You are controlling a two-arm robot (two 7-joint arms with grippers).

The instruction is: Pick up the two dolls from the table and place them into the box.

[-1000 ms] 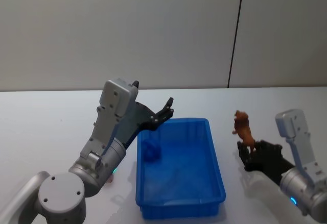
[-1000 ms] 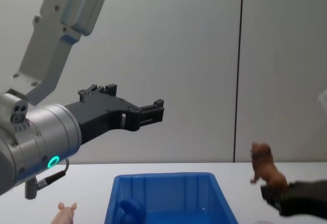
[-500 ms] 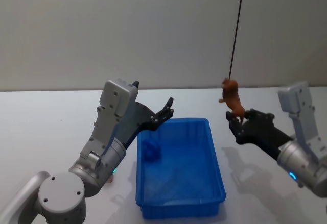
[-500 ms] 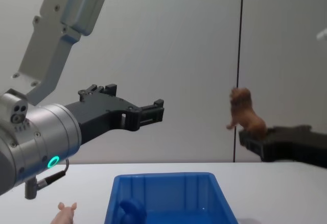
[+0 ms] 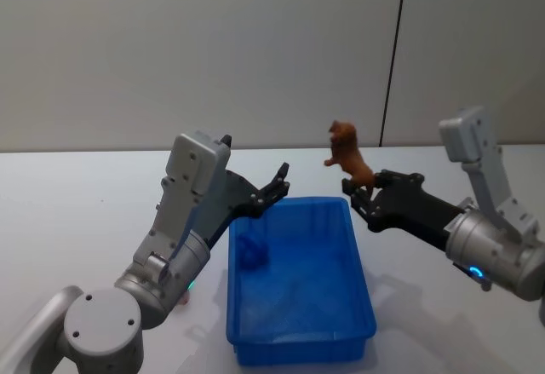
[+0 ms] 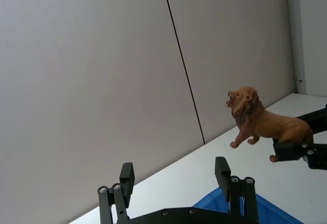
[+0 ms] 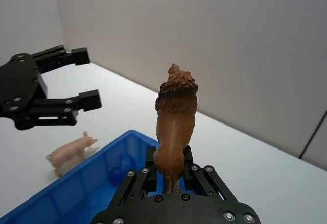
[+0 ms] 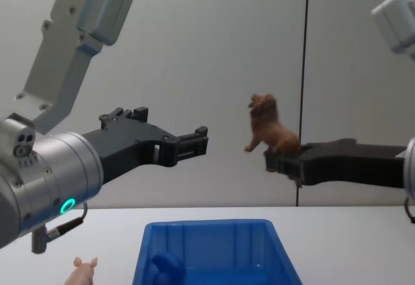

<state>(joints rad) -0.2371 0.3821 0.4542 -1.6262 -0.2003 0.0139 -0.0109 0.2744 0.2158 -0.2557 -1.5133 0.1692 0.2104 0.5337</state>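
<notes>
My right gripper is clamped on the hind legs of a small brown plastic lion figure. The lion stands upright above my fingers, its maned head up and its front paws free. I hold it in the air near the far right corner of the bright blue rectangular plastic box, well clear of the rim. From the chest the lion hangs high above the box, roughly over its right side, with my right gripper reaching in from the right.

My left gripper is spread wide and holds nothing. It hovers in the air over the far left corner of the box, fingers pointing across towards the lion. In the chest view it sits at about the same height as the lion, well apart from it.

The box rests on the flat white table. Inside it, against the left wall, lies a small dark blue figure whose shape I cannot make out. A small pink pig figure lies on the table just left of the box, outside it.
</notes>
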